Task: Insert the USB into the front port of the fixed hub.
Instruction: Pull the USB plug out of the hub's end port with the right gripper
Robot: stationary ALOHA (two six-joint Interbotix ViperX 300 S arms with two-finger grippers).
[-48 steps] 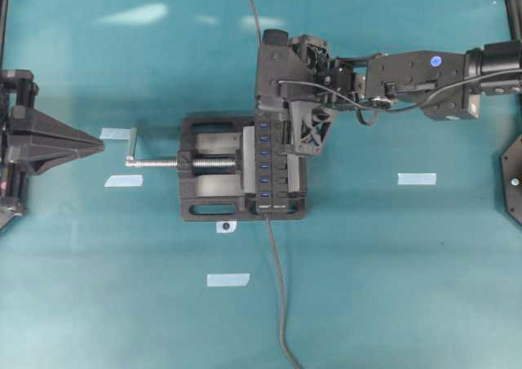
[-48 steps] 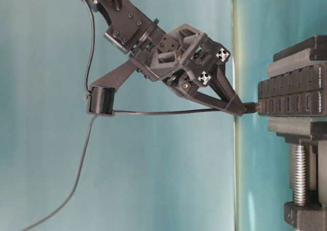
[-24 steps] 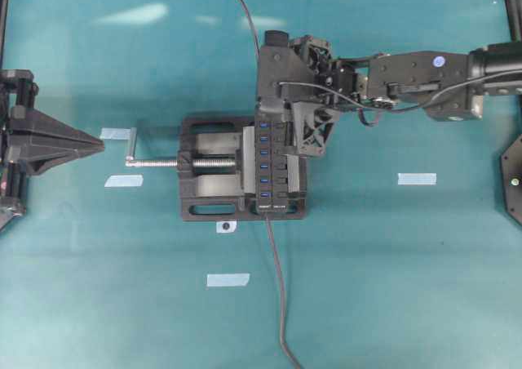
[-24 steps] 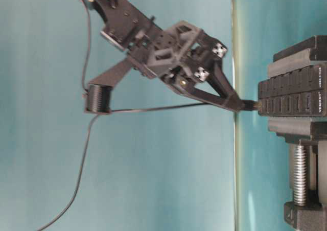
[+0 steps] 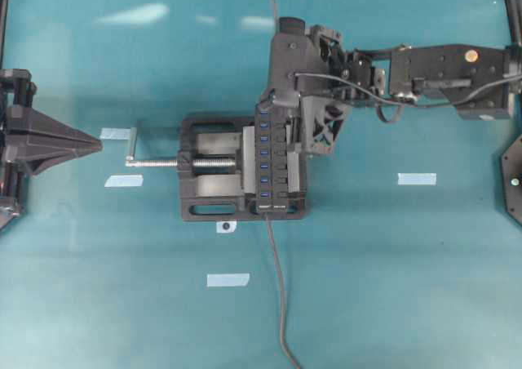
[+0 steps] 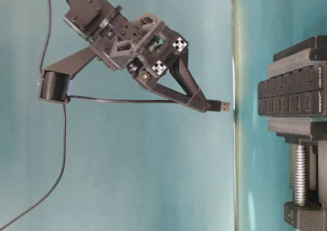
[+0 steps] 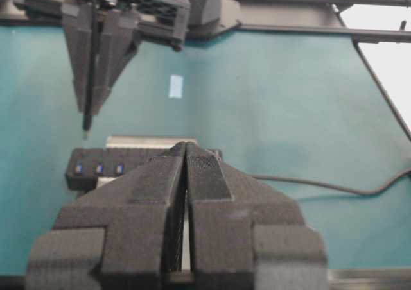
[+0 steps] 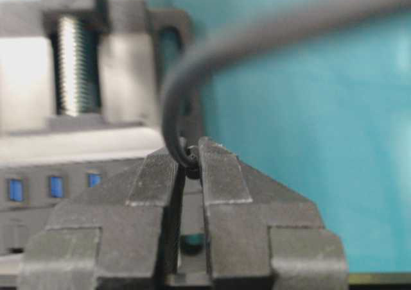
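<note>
USB (image 6: 220,106) sticks out of right gripper (image 6: 204,107) tips toward 3 o'clock in table-level view, jaws clamped on its body. Plug is clear of the fixed hub (image 6: 292,96), a gap between them. Left gripper (image 7: 185,152) closed, holding nothing.

The right gripper (image 8: 188,165) fills the lower part of the view, its jaws pressed close together on a thin dark cable (image 8: 257,36) that loops up and off to the upper right. Behind, blurred, lies the fixed hub (image 8: 61,187) with blue ports, and above it a threaded silver screw (image 8: 75,65) in a black vise (image 8: 138,59), on the teal counter (image 8: 321,129).
</note>
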